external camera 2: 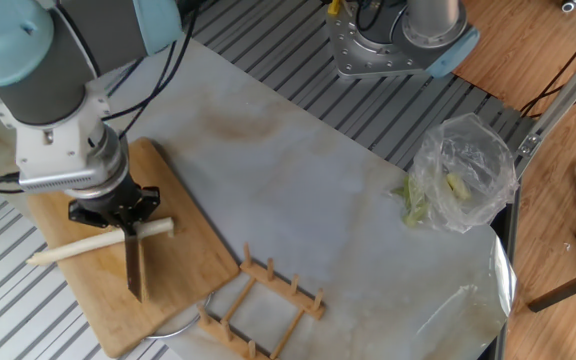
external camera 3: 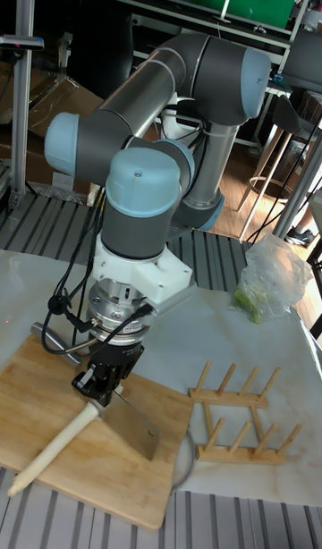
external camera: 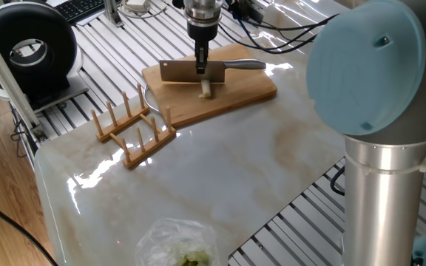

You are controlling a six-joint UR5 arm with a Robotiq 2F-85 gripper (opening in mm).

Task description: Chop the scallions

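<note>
Steel cleaver [external camera: 192, 70], pinched by its spine in the gripper [external camera: 200, 65], hangs edge-down just above the pale scallions [external camera: 206, 89] on the bamboo board [external camera: 250, 89], the stalk's length crossing the blade.

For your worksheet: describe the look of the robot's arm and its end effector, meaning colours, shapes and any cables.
The arm is made of thick grey metallic tubes joined by rounded joints with pale blue caps. A white flange and silver ring lead down to a small black end effector. Black cables loop beside the wrist.
</note>
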